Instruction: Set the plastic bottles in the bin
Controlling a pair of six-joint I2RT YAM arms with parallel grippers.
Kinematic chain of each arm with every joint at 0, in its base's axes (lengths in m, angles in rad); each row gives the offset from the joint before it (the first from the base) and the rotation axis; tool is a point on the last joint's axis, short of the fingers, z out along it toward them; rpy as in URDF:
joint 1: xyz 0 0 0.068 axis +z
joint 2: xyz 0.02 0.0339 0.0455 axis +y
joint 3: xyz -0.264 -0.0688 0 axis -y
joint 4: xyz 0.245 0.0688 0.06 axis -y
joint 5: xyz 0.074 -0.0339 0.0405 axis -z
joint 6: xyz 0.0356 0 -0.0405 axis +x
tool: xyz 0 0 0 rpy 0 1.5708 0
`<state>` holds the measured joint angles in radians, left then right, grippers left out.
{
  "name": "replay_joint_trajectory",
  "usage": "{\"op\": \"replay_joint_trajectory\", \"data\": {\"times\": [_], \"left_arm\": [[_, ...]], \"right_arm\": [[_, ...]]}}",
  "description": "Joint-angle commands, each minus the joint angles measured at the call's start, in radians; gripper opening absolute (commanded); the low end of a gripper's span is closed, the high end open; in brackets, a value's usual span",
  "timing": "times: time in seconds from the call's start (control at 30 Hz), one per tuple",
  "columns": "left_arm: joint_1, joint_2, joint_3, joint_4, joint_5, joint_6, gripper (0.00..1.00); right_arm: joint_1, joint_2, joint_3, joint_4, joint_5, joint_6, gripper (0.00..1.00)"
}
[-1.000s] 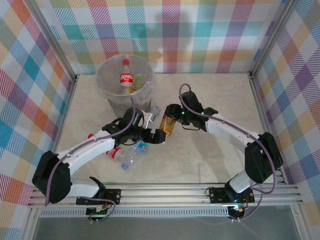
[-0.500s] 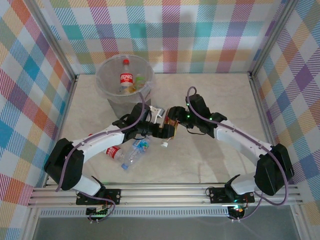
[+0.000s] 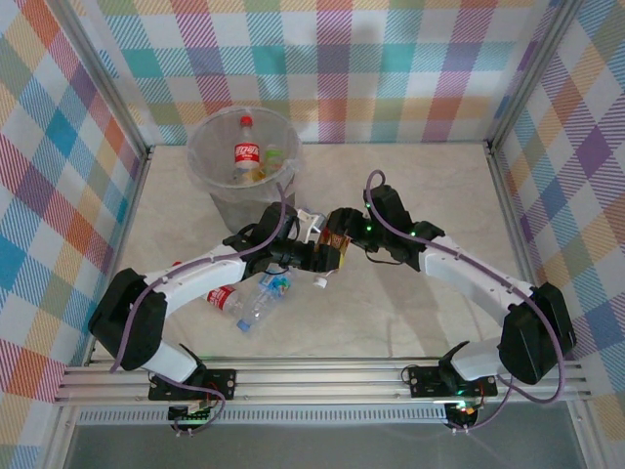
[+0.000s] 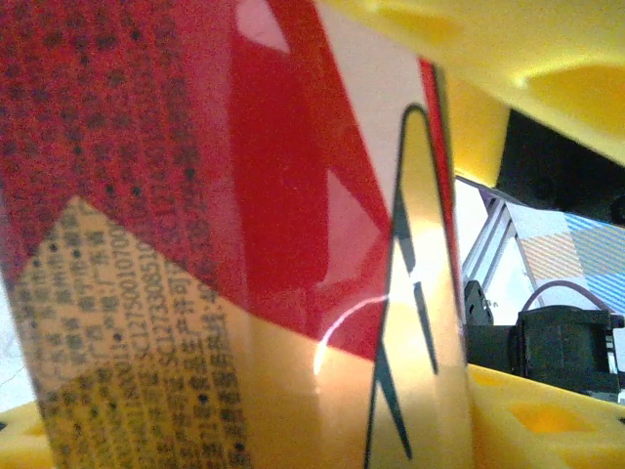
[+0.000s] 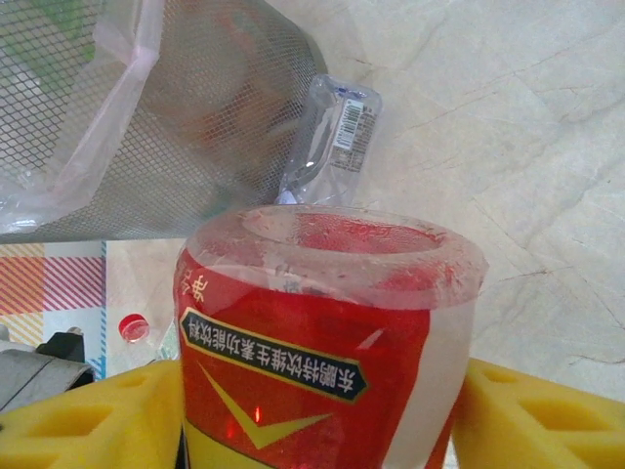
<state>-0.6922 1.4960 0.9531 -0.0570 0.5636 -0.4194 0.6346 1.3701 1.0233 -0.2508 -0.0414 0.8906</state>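
You are only partway through this job. The bin [image 3: 227, 205] is standing at the far left of the desk [image 3: 420, 303] and is holding at least two bottles: a cola bottle [image 3: 246, 153] with a red label and, beside it, a green-labelled bottle [image 3: 273, 154]. Anything lying deeper is too hard to make out.

Your right gripper [image 5: 312, 420] is clamping a red-and-yellow bottle [image 5: 312, 332] between its yellow fingers [image 5: 537, 420]. Both are pressing on the label, and the bottle's base end is showing past them. That bottle is hanging just in front of the bin, near it but not over its mouth.

Your left gripper [image 3: 311, 257] is meeting the same bottle from the other side, and in the left wrist view the label is sitting between its fingers. Whether they are squeezing it I cannot tell. I am reading this as a handover between your arms, with the drop not yet made.

Beyond that one, at least three more are waiting on the desk. A crushed clear bottle [image 5: 337, 132] is lying just beside the bin's wall. A red-labelled bottle [image 3: 226, 298] and a blue-labelled bottle [image 3: 266, 291] are lying side by side under your left arm.
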Motion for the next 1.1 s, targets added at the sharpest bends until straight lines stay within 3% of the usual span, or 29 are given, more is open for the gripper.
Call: {"op": "replay_joint_trajectory", "data": {"times": [0.0, 0.47, 0.73, 1.07], "left_arm": [[-0.008, -0.071, 0.024, -0.016, -0.002, 0.008, 0.6], [0.076, -0.265, 0.039, -0.212, -0.058, 0.049, 0.61], [0.164, -0.31, 0.233, -0.485, -0.103, 0.141, 0.61], [0.295, -0.186, 0.623, -0.748, -0.219, 0.236, 0.61]], "right_arm": [[0.004, -0.063, -0.02, 0.007, -0.04, -0.021, 0.74], [-0.003, -0.395, -0.099, -0.035, -0.336, -0.277, 1.0], [-0.003, -0.518, -0.07, -0.102, -0.429, -0.406, 1.0], [-0.003, -0.52, -0.049, -0.11, -0.406, -0.416, 1.0]]}}
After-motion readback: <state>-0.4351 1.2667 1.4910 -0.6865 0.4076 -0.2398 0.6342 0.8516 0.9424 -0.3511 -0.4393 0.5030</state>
